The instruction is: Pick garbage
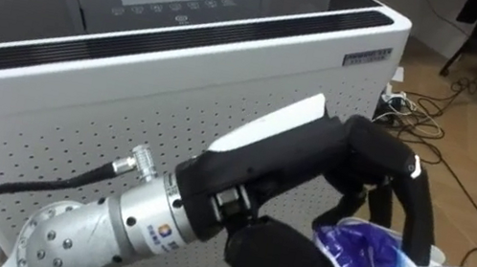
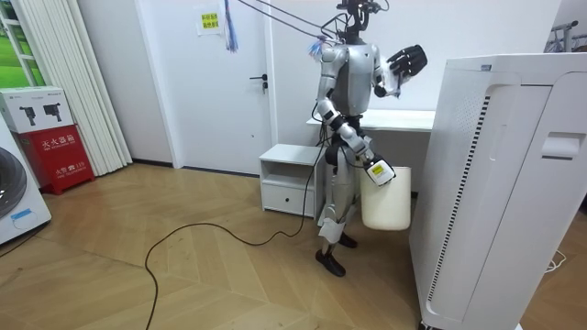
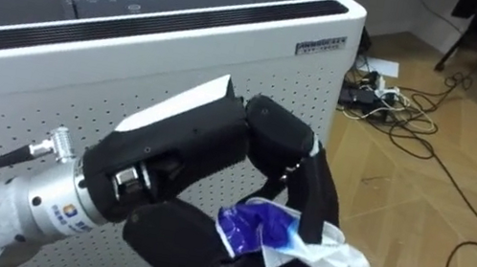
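A crumpled blue and white wrapper (image 1: 360,252) (image 3: 260,227) sits in my left hand (image 1: 304,160) (image 3: 180,147), whose dark fingers and thumb are curled round it. That hand is raised in front of the perforated side of a big white appliance (image 1: 136,49). In the room view I stand beside this appliance (image 2: 500,183) with the left hand (image 2: 404,62) up at head height. Lower down, my right hand (image 2: 371,169) is at the rim of a white bin (image 2: 386,200), which hangs off the floor from it.
Dark cables and a power strip (image 1: 417,110) lie on the wooden floor beyond the appliance's corner. Behind me stand a low white cabinet (image 2: 291,180) and a white table (image 2: 404,119). A red box (image 2: 53,151) is at the room view's left.
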Tool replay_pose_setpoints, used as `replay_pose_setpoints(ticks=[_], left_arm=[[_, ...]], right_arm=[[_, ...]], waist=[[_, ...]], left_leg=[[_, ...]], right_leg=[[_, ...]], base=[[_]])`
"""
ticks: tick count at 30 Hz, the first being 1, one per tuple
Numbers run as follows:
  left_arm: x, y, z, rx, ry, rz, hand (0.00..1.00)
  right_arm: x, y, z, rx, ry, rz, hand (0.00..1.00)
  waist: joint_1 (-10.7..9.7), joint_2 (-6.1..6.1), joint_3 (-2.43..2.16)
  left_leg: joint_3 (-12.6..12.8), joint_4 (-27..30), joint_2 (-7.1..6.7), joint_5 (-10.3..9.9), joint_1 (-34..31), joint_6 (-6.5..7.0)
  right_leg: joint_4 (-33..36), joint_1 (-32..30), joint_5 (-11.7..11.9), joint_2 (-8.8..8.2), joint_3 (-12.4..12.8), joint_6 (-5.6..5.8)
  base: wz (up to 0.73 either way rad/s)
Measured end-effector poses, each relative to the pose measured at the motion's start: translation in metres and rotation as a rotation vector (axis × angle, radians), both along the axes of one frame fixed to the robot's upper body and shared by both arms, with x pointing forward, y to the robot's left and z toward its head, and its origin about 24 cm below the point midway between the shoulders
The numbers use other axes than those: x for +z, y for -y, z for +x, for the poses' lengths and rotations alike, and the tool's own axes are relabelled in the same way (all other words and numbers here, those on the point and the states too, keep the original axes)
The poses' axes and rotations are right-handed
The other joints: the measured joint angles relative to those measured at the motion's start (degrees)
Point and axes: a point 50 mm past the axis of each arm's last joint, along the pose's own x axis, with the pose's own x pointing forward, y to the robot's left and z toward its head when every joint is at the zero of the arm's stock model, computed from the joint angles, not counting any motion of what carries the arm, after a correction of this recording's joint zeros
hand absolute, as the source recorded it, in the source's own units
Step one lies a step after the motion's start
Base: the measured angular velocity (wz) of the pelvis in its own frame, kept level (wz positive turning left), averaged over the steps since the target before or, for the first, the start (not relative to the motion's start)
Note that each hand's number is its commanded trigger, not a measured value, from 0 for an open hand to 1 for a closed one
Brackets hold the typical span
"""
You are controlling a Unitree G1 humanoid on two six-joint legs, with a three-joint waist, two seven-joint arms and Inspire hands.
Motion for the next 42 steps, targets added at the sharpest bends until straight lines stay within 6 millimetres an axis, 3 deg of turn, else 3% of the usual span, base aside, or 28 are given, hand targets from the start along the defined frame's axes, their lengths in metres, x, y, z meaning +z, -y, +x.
replay_pose_setpoints(ticks=[2,7,12,17,22,36,42], left_arm=[[-0.003,-0.001,0.0,0.003,-0.01,0.008,1.0],[-0.025,-0.007,0.011,0.036,-0.105,0.057,1.0],[-0.053,-0.014,0.027,0.099,-0.224,0.104,1.0],[-0.083,-0.017,0.031,0.163,-0.32,0.159,1.0],[-0.111,-0.017,0.035,0.226,-0.387,0.243,1.0],[-0.152,-0.029,0.037,0.298,-0.534,0.315,1.0],[-0.16,-0.033,0.036,0.313,-0.543,0.352,1.0]], right_arm=[[0.001,0.0,0.003,0.002,0.007,-0.003,1.0],[0.004,0.001,0.019,0.005,0.035,-0.017,1.0],[0.004,0.005,0.026,-0.022,0.048,-0.047,1.0],[0.005,0.003,0.038,-0.092,0.055,-0.001,1.0],[0.002,0.001,0.044,-0.18,0.062,0.025,1.0],[0.009,0.002,0.055,-0.222,0.13,0.049,1.0],[0.009,0.002,0.055,-0.225,0.135,0.046,1.0]], waist=[[0.0,-0.11,0.12],[0.6,-1.01,0.99],[1.5,-1.09,1.01],[1.8,-1.69,1.43],[2.6,-1.7,1.41],[4.1,-1.72,1.42],[4.2,-1.73,1.43]], left_leg=[[-0.1,0.5,0.0,0.0,-1.4,0.0],[-1.0,3.0,-0.23,0.0,-5.4,-0.06],[-3.1,5.6,-0.92,0.2,-10.6,-0.25],[-4.0,7.3,-0.95,0.4,-14.0,-0.52],[-5.6,8.0,-0.73,0.6,-16.8,-0.89],[-5.4,7.9,-0.4,0.8,-19.2,-1.16],[-5.6,8.1,-0.19,1.0,-20.1,-1.55]], right_leg=[[0.4,-1.2,0.0,-0.11,-0.2,-0.06],[3.5,-5.1,-0.8,-1.28,-1.6,-0.62],[6.3,-9.5,-1.4,-2.53,-3.5,-0.97],[6.9,-11.7,-1.4,-2.8,-4.9,-1.38],[6.1,-13.3,-1.0,-2.15,-6.3,-1.79],[6.1,-15.6,-0.7,-2.14,-6.3,-2.18],[6.1,-16.4,-0.5,-2.03,-6.4,-2.53]], base=[[0.03],[0.1],[0.24],[0.14],[0.16],[0.0],[0.01]])
